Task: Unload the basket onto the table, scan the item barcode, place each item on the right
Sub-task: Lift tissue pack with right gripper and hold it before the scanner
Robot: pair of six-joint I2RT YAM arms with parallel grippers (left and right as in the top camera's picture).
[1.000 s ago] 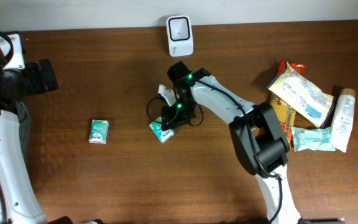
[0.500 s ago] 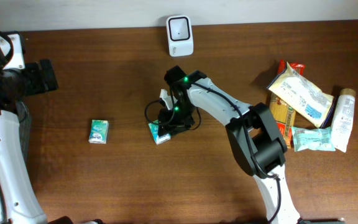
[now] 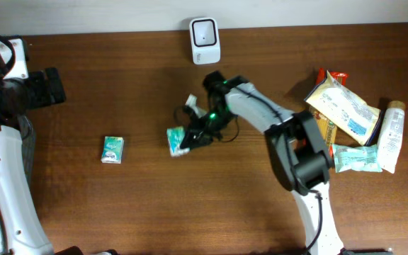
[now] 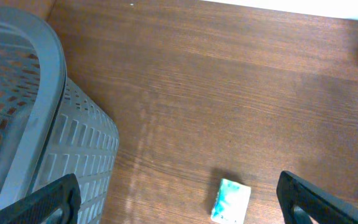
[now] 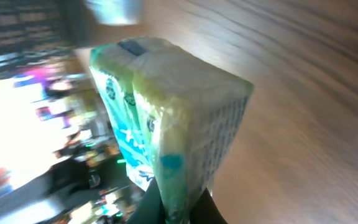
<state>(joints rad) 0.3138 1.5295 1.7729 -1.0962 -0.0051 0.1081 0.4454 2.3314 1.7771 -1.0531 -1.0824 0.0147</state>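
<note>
Item under inspection: green-and-white pack (image 5: pixel 166 124), in front of the scanner (image 3: pixel 205 40) and slightly to its left. It appears lifted off the table and is not yet presented to the scanner's window. The right gripper (image 5: pixel 176 208) is clamped tight on one thin edge of the pack, jaws nearly meeting through the wrapper. The left gripper (image 4: pixel 179 186) stands fully spread and empty, far to the scanner's left. A second pack (image 3: pixel 112 149) lies flat, also left of the scanner and further out.

Handling assessment: the pack looks light and soft (film wrap over a yielding filling, likely tissues). It will probably flex and may swivel in an edge pinch, and the film looks slick. A hold across the two broad faces near the middle would be steadier, provided the code side stays uncovered.

Change from a second ago: the pack then lay flat on the table under the gripper. It is now pinched, tipped on edge and shifted a little leftward, and the wrist has rolled.
</note>
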